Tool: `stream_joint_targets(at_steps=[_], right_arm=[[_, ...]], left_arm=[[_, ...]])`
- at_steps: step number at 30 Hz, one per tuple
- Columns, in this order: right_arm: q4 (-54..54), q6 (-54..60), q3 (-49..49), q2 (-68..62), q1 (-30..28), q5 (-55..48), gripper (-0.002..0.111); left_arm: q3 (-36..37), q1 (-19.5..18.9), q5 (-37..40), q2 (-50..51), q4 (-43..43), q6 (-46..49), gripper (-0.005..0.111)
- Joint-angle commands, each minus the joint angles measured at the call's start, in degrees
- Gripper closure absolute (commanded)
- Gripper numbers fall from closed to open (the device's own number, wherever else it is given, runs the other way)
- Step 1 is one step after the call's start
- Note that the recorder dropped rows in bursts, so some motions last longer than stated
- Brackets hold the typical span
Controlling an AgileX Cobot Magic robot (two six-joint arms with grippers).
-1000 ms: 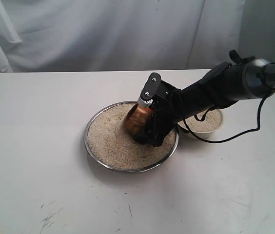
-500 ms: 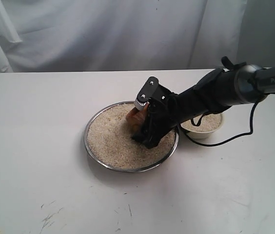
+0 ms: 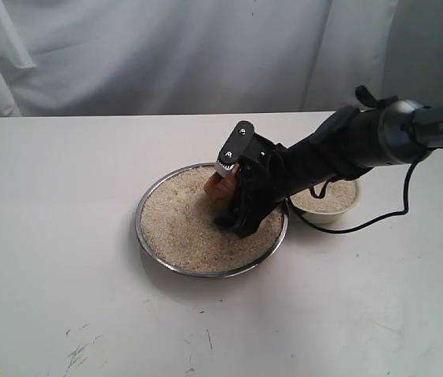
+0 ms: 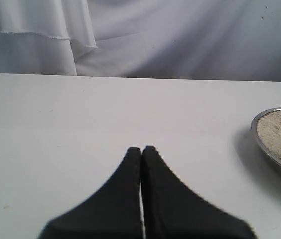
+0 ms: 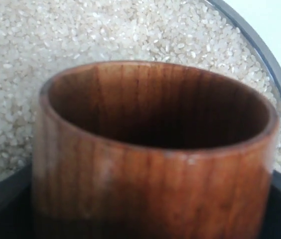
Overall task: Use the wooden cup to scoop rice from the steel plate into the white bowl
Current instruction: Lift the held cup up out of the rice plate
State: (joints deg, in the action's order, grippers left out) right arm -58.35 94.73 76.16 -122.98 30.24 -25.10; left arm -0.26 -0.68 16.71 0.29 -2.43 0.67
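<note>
The right tool (image 3: 226, 191) is clamped across the small reddish-brown wooden cup (image 5: 150, 164), one jaw on each side of its body. It holds the cup tipped on its side over the far right part of the wide, shallow, shiny steel plate (image 3: 138, 224). The right wrist view looks into the cup's mouth. The inside is dark with no grains showing, so I judge the scoop is only starting.

To do this step well, the lower lip of the cup should go under the surface of the pale beige rice (image 3: 178, 224). It should then push left and nearer, where the bed lies broad and unbroken, without scraping along the steel. Once grains have banked up inside, the wrist should roll the mouth upward before any lift, or the load will slide back out. The grip is wide on a smooth, rounded wall, so a slow, steady push is safer than a jab that could twist the cup.

The plate sits mid-table on the white table (image 3: 64, 236) and is covered almost to its thin rim by a shallow, even layer of rice. The small round cream-white bowl (image 3: 345, 207) stands just beside the plate on its right, partly hidden behind the arm. It already holds some rice, and how full it is cannot be told. The carry is short, but the pour should be gentle and centred.

The left tool (image 4: 141, 153) stays well above bare table to the left of the plate, its jaws pressed together with nothing between them.
</note>
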Motion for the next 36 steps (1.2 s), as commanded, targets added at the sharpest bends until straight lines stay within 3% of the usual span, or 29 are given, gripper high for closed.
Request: stream_joint_targets(at_steps=[1, 12, 25, 36], right_arm=[[1.04, 0.01, 0.32, 3.18, 0.10, -0.09, 0.108], [7.50, -0.44, 0.32, 6.35, 0.83, -2.61, 0.108], [37.25, -9.45, 0.32, 10.12, 5.46, -2.62, 0.108], [40.06, -9.16, 0.32, 10.12, 5.45, 8.20, 0.108]], left_arm=[[0.26, 0.09, -0.36, -0.29, -0.04, -0.18, 0.107], [0.26, 0.09, -0.36, -0.29, -0.04, -0.18, 0.107], [0.26, 0.09, -0.36, -0.29, -0.04, -0.18, 0.107], [0.26, 0.09, -0.36, -0.29, -0.04, -0.18, 0.107]])
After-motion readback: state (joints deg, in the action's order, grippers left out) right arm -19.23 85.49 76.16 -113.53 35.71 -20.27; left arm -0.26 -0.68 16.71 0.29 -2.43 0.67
